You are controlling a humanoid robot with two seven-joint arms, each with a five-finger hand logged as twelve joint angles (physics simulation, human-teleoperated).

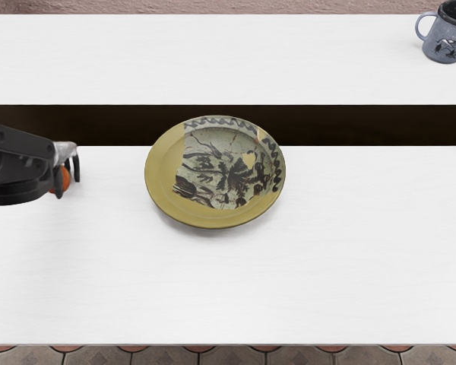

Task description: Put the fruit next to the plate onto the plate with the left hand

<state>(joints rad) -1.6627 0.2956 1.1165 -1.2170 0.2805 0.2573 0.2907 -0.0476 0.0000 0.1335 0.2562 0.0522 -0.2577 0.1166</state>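
Observation:
A yellow-green plate (161, 194) with a dark leafy pattern lies on the near white table, left of centre, at the table's far edge. My left hand (67, 173) comes in from the left edge, well to the left of the plate. Its dark fingers curl around a small orange fruit (64, 179), of which only a sliver shows between them. Nothing lies on the plate. The right arm does not show.
A grey-blue enamel mug (446, 32) stands at the far right of a second white table behind. A dark gap (327, 124) separates the two tables. The near table's front edge runs along the bottom.

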